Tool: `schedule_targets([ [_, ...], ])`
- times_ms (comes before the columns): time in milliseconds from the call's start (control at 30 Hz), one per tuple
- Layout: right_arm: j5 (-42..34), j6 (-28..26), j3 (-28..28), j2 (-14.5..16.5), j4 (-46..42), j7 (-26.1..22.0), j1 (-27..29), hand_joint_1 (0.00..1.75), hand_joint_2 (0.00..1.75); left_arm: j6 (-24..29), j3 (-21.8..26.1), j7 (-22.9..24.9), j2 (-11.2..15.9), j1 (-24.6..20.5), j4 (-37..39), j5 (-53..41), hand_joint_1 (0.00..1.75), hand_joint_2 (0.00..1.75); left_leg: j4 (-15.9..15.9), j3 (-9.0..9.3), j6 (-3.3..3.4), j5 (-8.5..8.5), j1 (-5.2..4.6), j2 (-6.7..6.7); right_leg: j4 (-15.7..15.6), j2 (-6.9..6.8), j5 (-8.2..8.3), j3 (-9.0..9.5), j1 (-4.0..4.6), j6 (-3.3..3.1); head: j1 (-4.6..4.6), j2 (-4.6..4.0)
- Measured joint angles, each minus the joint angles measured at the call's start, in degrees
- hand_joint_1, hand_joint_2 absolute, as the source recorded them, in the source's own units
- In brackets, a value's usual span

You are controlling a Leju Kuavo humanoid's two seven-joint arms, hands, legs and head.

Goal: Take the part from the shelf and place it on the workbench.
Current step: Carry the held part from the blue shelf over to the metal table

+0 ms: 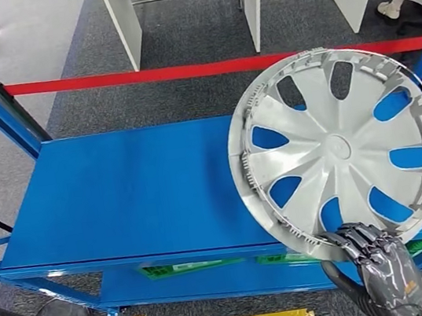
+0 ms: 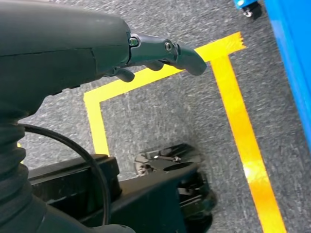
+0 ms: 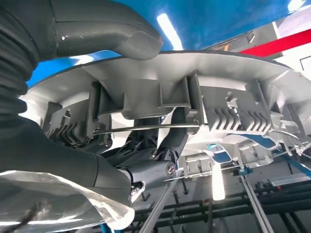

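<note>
Fingers (image 1: 352, 236) of right hand (image 1: 387, 267) clamped on near rim of wheel cover (image 1: 339, 147). Tilted above blue shelf (image 1: 113, 196), beyond the hand. Left hand (image 2: 110, 46) hanging loose, fingers bent.

We see a blue shelf (image 1: 118, 196) across the middle of the head view, its top board bare on the left. At its right end a silver wheel cover (image 1: 339, 147) sits tilted, its near rim overhanging the front edge. Green-labelled items (image 1: 183, 268) lie on the lower board.
</note>
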Motion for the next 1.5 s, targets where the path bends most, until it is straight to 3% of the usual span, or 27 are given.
schedule_targets([
  [67, 0.0, 0.0, 0.1, 0.0, 0.0, 0.0, 0.0, 1.75, 1.75, 0.0, 0.0, 0.0, 0.0, 0.0, 0.0, 0.0, 0.0, 1.75, 6.9, -1.92, -0.04, -4.2, -0.02, 0.0, 0.0, -0.16, 0.57, -0.81, 0.47, -0.82, -0.09, 0.0],
  [100, 0.0, 0.0, 0.1, 0.0, 0.0, 0.0, 0.0, 1.75, 1.75, 0.1, 0.0, 0.0, 0.0, 0.0, 0.0, 0.0, 0.0, 1.75, 9.1, -2.21, 0.14, -5.01, -0.08, 0.0, 0.1, -0.2, 0.85, -1.18, 0.78, -1.1, -0.09, 0.01],
  [133, 0.0, 0.0, 0.1, 0.0, 0.0, 0.0, 0.0, 1.75, 1.75, 0.2, 0.0, 0.0, 0.0, 0.0, 0.0, 0.0, 0.0, 1.75, 9.5, -1.65, 0.53, -4.73, -0.21, 0.0, 0.1, -0.22, 1.14, -1.53, 1.14, -1.32, -0.09, 0.01],
  [167, -0.1, 0.0, 0.1, 0.0, 0.0, 0.0, 0.0, 1.75, 1.75, 0.3, 0.0, 0.1, 0.0, 0.0, 0.0, 0.0, 0.0, 1.75, 7.7, -0.12, 1.15, -3.42, -0.45, -0.01, 0.1, -0.21, 1.42, -1.81, 1.53, -1.47, -0.08, 0.01],
  [200, -0.1, 0.0, 0.1, 0.0, 0.0, 0.0, 0.0, 1.75, 1.75, 0.4, 0.0, 0.1, 0.0, -0.1, 0.0, 0.0, 0.0, 1.75, 4.1, 2.21, 2.09, -1.66, -0.86, -0.05, 0.0, -0.19, 1.71, -2.05, 1.83, -1.61, -0.08, 0.01],
  [267, -0.1, 0.0, 0.1, 0.0, 0.0, -0.1, 0.0, 1.75, 1.75, 0.6, 0.0, 0.0, 0.1, -0.2, 0.0, 0.0, 0.0, 1.75, -3.5, 6.53, 4.19, 0.28, -1.7, -0.1, 0.0, -0.21, 2.34, -2.46, 2.1, -1.67, 0.21, 0.01],
  [333, -0.2, 0.0, 0.2, 0.0, 0.0, -0.1, -0.1, 1.75, 1.75, 0.6, 0.0, 0.1, 0.1, -0.3, 0.0, -0.1, 0.0, 1.75, -6.8, 7.9, 4.94, 0.82, -2.42, -0.17, -0.3, -0.33, 3.21, -2.82, 1.67, -1.21, 0.37, 0.01],
  [400, -0.4, 0.0, 0.2, 0.0, -0.1, -0.2, 0.0, 1.75, 1.75, 0.4, 0.0, 0.2, 0.0, -0.3, 0.0, -0.2, 0.0, 1.75, -8.1, 7.71, 4.65, 2.26, -2.59, -0.17, -0.8, -0.34, 3.96, -3.12, 1.3, -0.65, 0.21, 0.0],
  [433, -0.5, 0.0, 0.2, 0.0, -0.1, -0.2, 0.1, 1.75, 1.75, 0.1, 0.0, 0.3, 0.0, -0.3, 0.0, -0.3, 0.0, 1.75, -8.9, 7.57, 4.54, 3.11, -2.4, -0.07, -0.7, -0.26, 3.55, -3.42, 1.34, -0.42, 0.2, 0.01],
  [500, -0.7, 0.0, 0.2, 0.0, -0.1, -0.3, 0.1, 1.75, 1.75, -0.1, 0.0, 0.4, 0.0, -0.5, 0.0, -0.5, 0.0, 1.75, -10.3, 6.91, 4.27, 4.76, -1.82, 0.13, 2.0, -0.12, -0.08, -4.68, 1.46, 0.08, 0.37, 0.01],
  [567, -0.8, 0.0, 0.3, 0.0, -0.2, -0.6, 0.1, 1.75, 1.75, -0.2, 0.0, 0.7, -0.1, -0.6, 0.0, -0.8, 0.0, 1.75, -10.4, 5.62, 4.03, 5.68, -1.66, 0.19, 7.9, -0.09, -4.53, -6.2, 1.26, 0.75, 0.61, 0.0],
  [600, -0.8, 0.0, 0.3, 0.0, -0.1, -0.7, 0.1, 1.75, 1.75, -0.3, 0.0, 0.8, -0.1, -0.6, 0.0, -0.9, 0.0, 1.75, -10.4, 4.97, 3.82, 6.06, -1.57, 0.24, 10.8, -0.1, -5.28, -6.63, 1.07, 1.14, 0.69, 0.0],
  [667, -0.8, 0.0, 0.4, -0.1, -0.1, -0.8, 0.3, 1.75, 1.75, -0.3, 0.0, 1.0, -0.1, -0.6, 0.0, -1.1, 0.0, 1.75, -10.0, 3.64, 3.27, 6.78, -1.2, 0.37, 12.5, -0.13, -2.8, -5.66, 0.58, 2.01, 0.71, 0.0],
  [700, -0.8, 0.0, 0.5, -0.2, -0.1, -0.7, 0.4, 1.75, 1.75, -0.4, 0.0, 1.1, -0.1, -0.6, 0.0, -1.1, 0.0, 1.75, -9.6, 2.96, 2.98, 7.05, -0.93, 0.43, 10.6, -0.17, -0.76, -3.9, 0.28, 2.48, 0.7, 0.0],
  [733, -0.8, 0.0, 0.5, -0.3, -0.1, -0.6, 0.4, 1.75, 1.75, -0.4, 0.0, 1.1, -0.1, -0.6, 0.0, -1.2, 0.0, 1.75, -9.0, 2.25, 2.64, 7.2, -0.71, 0.44, 7.2, -0.19, 0.26, -1.53, 0.01, 3.08, 0.74, 0.0],
  [767, -0.8, 0.0, 0.5, -0.4, -0.2, -0.5, 0.4, 1.75, 1.75, -0.5, 0.0, 1.2, -0.1, -0.7, 0.0, -1.3, 0.0, 1.75, -8.2, 1.56, 2.26, 7.24, -0.6, 0.41, 3.5, -0.12, 0.3, 1.07, -0.07, 3.35, 0.87, 0.0],
  [833, -0.8, 0.0, 0.4, -0.6, -0.2, -0.2, 0.4, 1.75, 1.75, -0.4, 0.0, 1.2, 0.0, -0.7, 0.0, -1.4, 0.0, 1.75, -6.6, 0.4, 1.58, 7.34, -0.69, 0.31, -1.3, 0.08, -1.79, 3.94, 0.01, 2.78, 1.06, 0.0],
  [900, -1.7, -0.1, 0.4, -0.6, -0.3, -0.1, 0.5, 1.75, 1.75, -0.1, -0.1, 1.6, 0.1, -0.7, 0.0, -1.6, 0.0, 1.75, -5.9, -0.21, 1.06, 7.58, -0.73, 0.24, -2.1, 0.16, -2.69, 3.84, 0.07, 1.18, 1.1, 0.0],
  [967, -2.7, -0.3, 0.5, -0.6, -0.3, -0.2, 0.6, 1.75, 1.75, 0.1, -0.1, 2.2, 0.2, -0.5, 0.0, -1.8, 0.0, 1.75, -5.7, -0.4, 0.78, 7.68, -0.6, 0.23, -2.0, 0.08, -2.61, 3.46, 0.0, 0.35, 1.15, 0.0],
  [1167, -3.0, -0.4, 0.5, -0.5, -0.3, -0.2, 0.6, 1.75, 1.75, 0.1, -0.1, 2.4, 0.3, -0.4, 0.0, -1.8, 0.0, 1.75, -5.5, -0.49, 0.65, 7.45, -0.53, 0.2, -2.0, 0.02, -2.47, 3.39, -0.04, 0.09, 1.15, 0.0],
  [1233, -3.3, -0.6, 0.4, -0.4, -0.2, -0.4, 0.6, 1.75, 1.75, 0.1, -0.1, 2.4, 0.4, -0.3, 0.0, -1.8, 0.0, 1.75, -4.4, -0.86, 0.37, 5.88, -0.5, 0.15, -2.0, 0.02, -2.27, 3.44, -0.01, -0.25, 1.06, 0.0],
  [1300, -3.8, -1.1, 0.5, 0.0, 0.1, -1.1, 0.7, 1.75, 1.75, 0.1, -0.1, 2.3, 0.7, 0.0, 0.0, -2.0, 0.0, 1.75, 2.4, -2.74, 0.01, 1.5, -0.43, 0.14, -1.9, 0.0, -1.73, 3.14, 0.22, -0.65, 0.89, 0.0],
  [1367, -4.3, -1.6, 0.6, 0.2, 0.5, -1.8, 0.9, 1.75, 1.75, 0.0, -0.2, 2.4, 1.0, 0.2, 0.0, -2.2, 0.0, 1.75, 2.4, -0.92, 1.25, 1.7, -0.89, -0.08, -2.0, -0.04, -1.17, 2.75, 0.73, -0.52, 0.81, 0.0],
  [1433, -4.5, -1.6, 0.7, 0.3, 0.6, -2.0, 1.0, 1.75, 1.75, 0.1, -0.2, 2.6, 1.3, 0.3, 0.0, -2.2, 0.0, 1.75, -4.9, 3.01, 2.99, 5.0, -1.62, -0.37, -2.3, -0.09, -0.76, 2.64, 0.91, 0.17, 0.79, 0.0],
  [1500, -4.6, -1.7, 0.7, 0.4, 0.7, -2.0, 1.0, 1.75, 1.75, 0.1, -0.2, 2.6, 1.3, 0.2, 0.0, -2.3, 0.0, 1.75, -7.8, 4.1, 3.34, 5.23, -1.52, -0.34, -1.8, -0.11, -1.49, 1.91, 0.84, 0.68, 0.87, 0.0],
])
